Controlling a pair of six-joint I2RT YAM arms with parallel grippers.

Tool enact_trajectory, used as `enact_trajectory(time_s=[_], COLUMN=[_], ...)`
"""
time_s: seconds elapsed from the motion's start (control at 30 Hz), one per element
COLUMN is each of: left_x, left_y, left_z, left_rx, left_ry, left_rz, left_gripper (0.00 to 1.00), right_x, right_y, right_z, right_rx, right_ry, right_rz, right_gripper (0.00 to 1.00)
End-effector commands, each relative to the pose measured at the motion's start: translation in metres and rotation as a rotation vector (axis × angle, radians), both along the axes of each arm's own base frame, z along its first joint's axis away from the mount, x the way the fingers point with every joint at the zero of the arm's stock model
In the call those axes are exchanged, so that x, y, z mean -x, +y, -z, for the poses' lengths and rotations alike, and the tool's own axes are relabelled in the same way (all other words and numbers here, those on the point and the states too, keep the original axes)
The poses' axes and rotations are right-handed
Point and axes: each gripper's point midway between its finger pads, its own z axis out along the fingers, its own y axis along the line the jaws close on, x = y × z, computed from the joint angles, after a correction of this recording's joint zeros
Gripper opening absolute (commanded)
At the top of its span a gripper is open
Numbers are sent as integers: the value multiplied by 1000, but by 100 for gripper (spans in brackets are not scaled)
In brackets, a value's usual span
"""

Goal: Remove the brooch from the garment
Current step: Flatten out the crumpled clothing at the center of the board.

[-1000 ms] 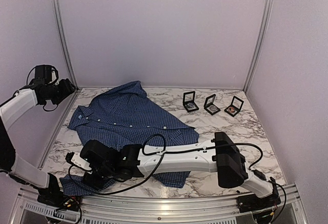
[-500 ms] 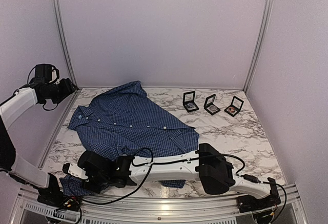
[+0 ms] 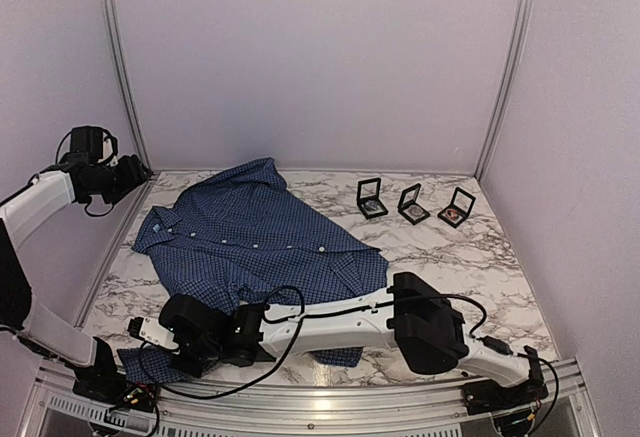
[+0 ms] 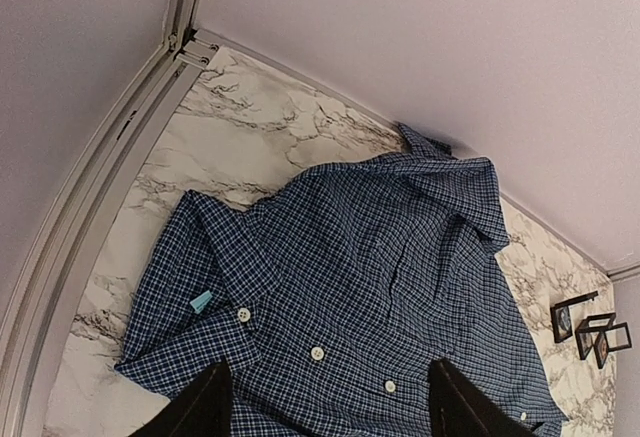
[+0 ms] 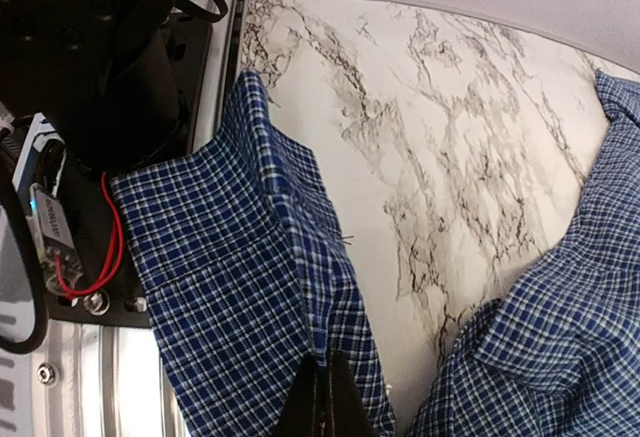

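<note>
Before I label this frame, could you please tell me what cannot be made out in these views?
1. Brooch: not visible on the shirt in any view. In the top view the right arm covers the shirt's near part.
2. Right gripper: the right wrist view's bottom edge cuts off most of its fingers, which pinch the fabric.
3. Frame boxes: contents too small to identify in the top view.

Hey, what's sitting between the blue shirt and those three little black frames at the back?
Nothing: in the top view, only bare marble tabletop separates the shirt from the nearest frame.
</note>
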Motion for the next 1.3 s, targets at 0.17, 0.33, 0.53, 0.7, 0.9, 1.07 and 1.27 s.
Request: enact_trajectory(time_s=[0.17,0.33,0.53,0.7,0.9,1.07,1.27], left_x=[2,10,37,60,85,106,125], left_y=[-6,-15,-34,-42,-51,-69,-85], left_z=[18,34,69,92,110,129,160], left_rx=[39,95,204,239,294,379,443], left_ry=[23,38,85,127,160,204,273], left_rz=[36,52,72,84,83,89,36], left_gripper=[69,68,67,67,61,55,49], right_x=[8,3,-30,-26,-11,-4,-10], right_y=[-35,-76,-124,-116,-89,-79,-80], right_z=[-160,-190,-209,-194,-189,-187,-184], right_rx=[-285,-337,-443,-455,-479,-474,-489], right_ry=[140,256,371,539,676,697,681], right_rz=[-88,-114,-44,-115,-264,-343,-343], right_gripper=[0,0,0,0,0,0,0])
